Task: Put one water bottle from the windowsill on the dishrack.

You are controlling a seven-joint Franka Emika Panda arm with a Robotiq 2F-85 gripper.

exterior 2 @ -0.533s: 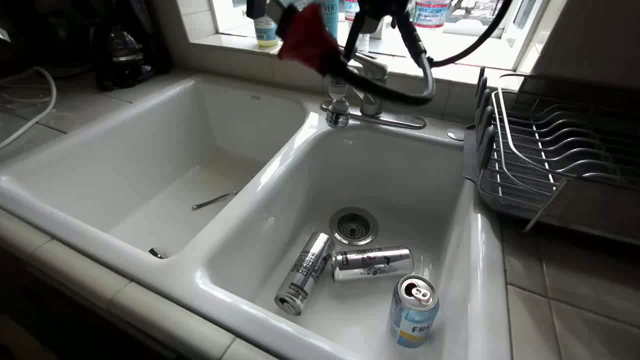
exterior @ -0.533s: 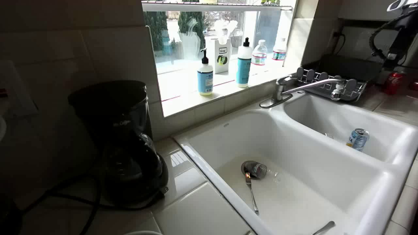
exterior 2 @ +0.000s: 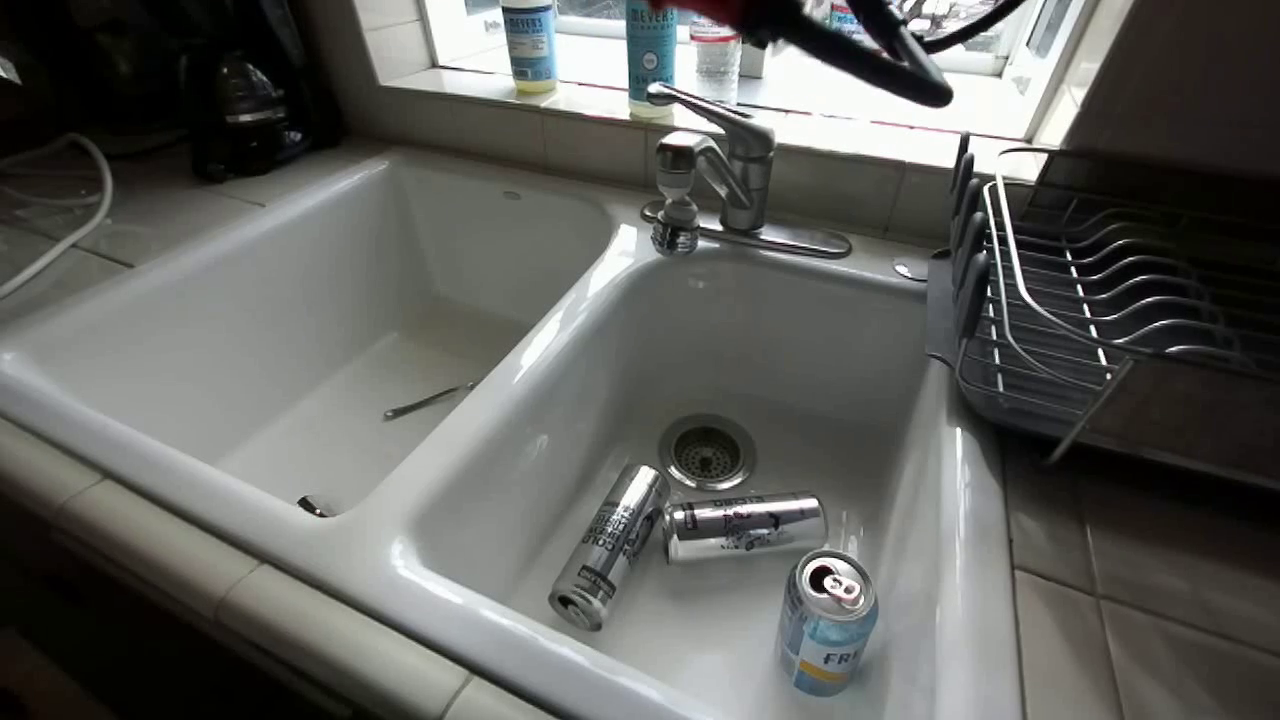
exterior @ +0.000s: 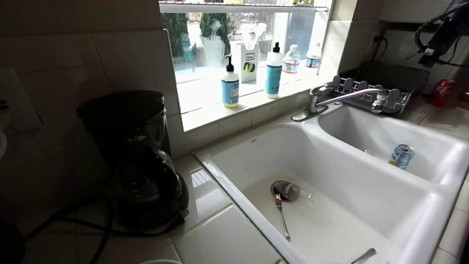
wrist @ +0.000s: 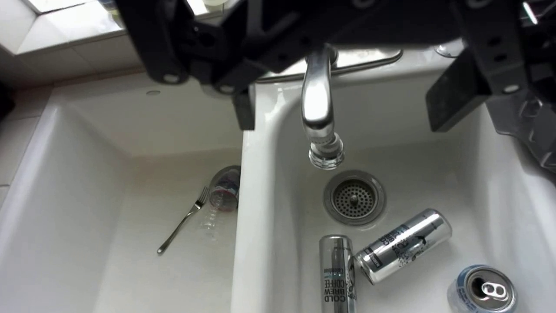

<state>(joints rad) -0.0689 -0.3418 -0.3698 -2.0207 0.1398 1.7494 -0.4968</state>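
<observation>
Two clear water bottles with pink-edged labels stand upright in an exterior view, a nearer one [exterior: 291, 60] and one in the far corner [exterior: 313, 55], on the white windowsill [exterior: 253, 101]. A clear bottle also shows on the sill in an exterior view [exterior 2: 716, 65], its top hidden by the arm. The dark dishrack [exterior 2: 1130, 300] is beside the right basin; it also shows in an exterior view [exterior: 397, 106]. In the wrist view my gripper [wrist: 344, 127] is open and empty, its fingers [wrist: 454, 93] wide apart above the faucet and sink. No windowsill water bottle is between them.
The faucet [exterior 2: 748, 165] stands between sill and sink [exterior 2: 580, 310]. Several cans [exterior 2: 745, 525] lie or stand in the right basin. A clear bottle [wrist: 225, 191] and a fork [wrist: 182, 221] lie in the left basin. Soap bottles [exterior: 230, 88] stand on the sill.
The arm's red-and-black part and hanging cable have moved up in an exterior view, uncovering the faucet and soap bottles. The bottles and cans have not moved.
</observation>
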